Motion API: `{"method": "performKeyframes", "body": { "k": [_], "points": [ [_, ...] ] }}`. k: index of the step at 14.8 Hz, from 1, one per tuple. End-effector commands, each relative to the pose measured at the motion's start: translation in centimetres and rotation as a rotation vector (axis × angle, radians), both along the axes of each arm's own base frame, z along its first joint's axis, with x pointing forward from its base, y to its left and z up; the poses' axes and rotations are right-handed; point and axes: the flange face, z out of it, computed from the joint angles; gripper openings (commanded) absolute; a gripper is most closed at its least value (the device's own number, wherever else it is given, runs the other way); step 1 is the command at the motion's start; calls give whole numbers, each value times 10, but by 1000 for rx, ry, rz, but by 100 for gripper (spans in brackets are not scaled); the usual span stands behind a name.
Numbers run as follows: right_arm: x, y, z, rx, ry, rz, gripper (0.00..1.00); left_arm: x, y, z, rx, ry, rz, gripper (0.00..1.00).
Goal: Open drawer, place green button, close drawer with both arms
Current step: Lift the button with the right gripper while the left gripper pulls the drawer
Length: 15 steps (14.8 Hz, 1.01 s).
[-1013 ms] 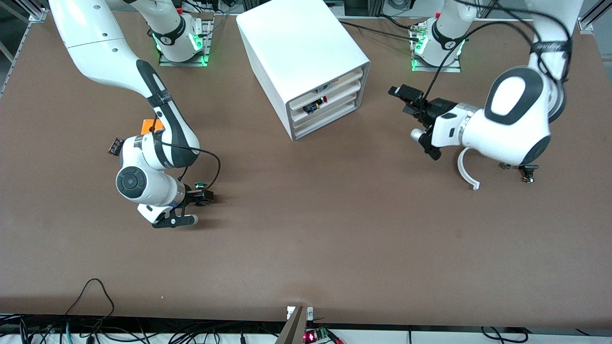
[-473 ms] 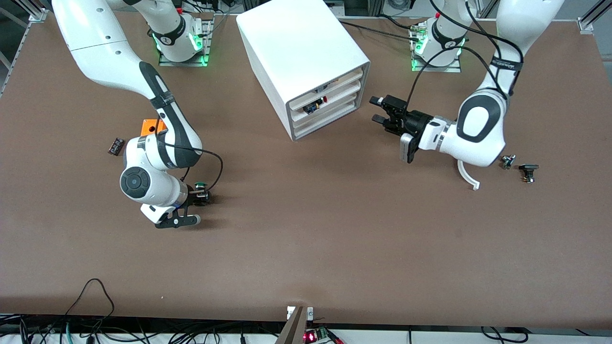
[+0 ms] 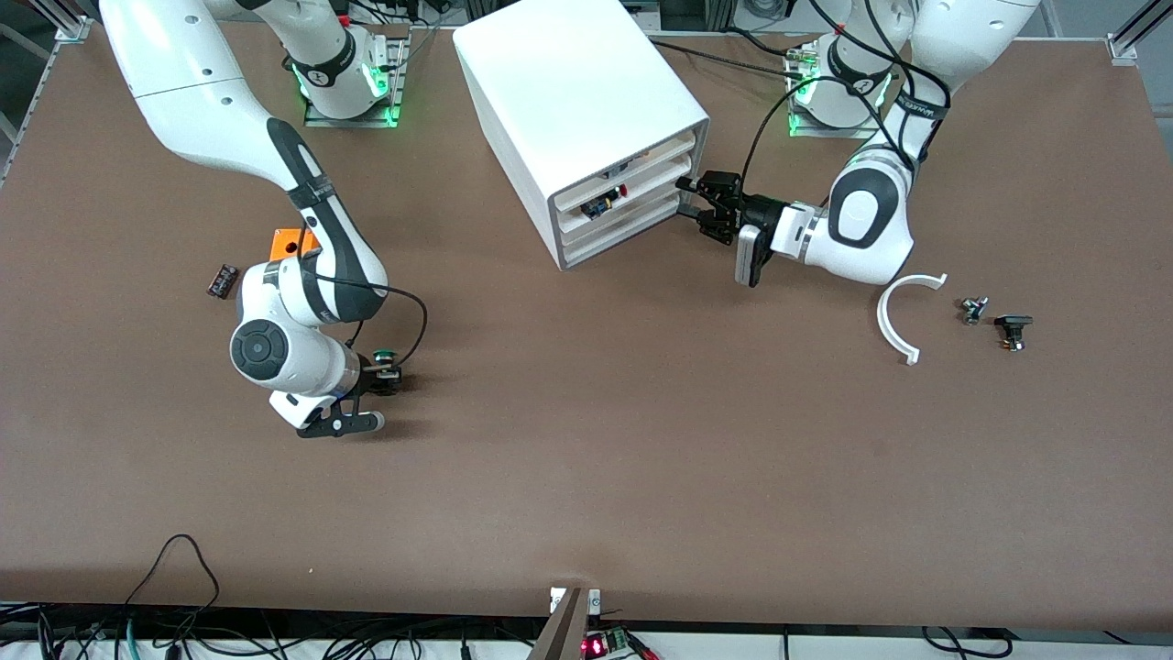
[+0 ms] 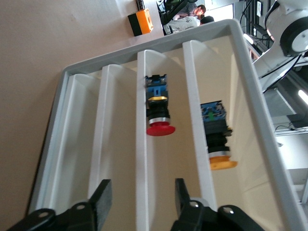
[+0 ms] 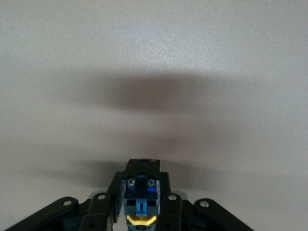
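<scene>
The small green-capped cylindrical push button [image 3: 384, 353] was already gripped by the right gripper [image 3: 383, 378] over the table at the cabinet's eight o'clock, while the shallow white plastic bottom drawer [image 3: 623, 231] was not yet opened, the left gripper [image 3: 698, 199] being spread-fingered at its front.

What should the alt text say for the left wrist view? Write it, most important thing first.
The left gripper, fingers open, faces the front of a white cabinet with four shallow drawers. One upper drawer shows a red-capped push button, another a yellow-capped push button. An orange box sits on the brown table.
</scene>
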Motion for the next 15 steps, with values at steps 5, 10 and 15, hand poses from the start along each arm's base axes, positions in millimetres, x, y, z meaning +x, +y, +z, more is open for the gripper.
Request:
{"method": "performKeyframes", "body": {
  "k": [5,10,15],
  "points": [
    [3,10,16,-5,6,-152,0,-40,-20,-41,-86,-58,78,53],
    [14,53,69,-40,37,-431,0,-50,-21,-70,-147,-95,101,49],
    [23,72,120,-29,35,-494,0,-41,-11,-58,-214,-63,132,41]
  ]
}}
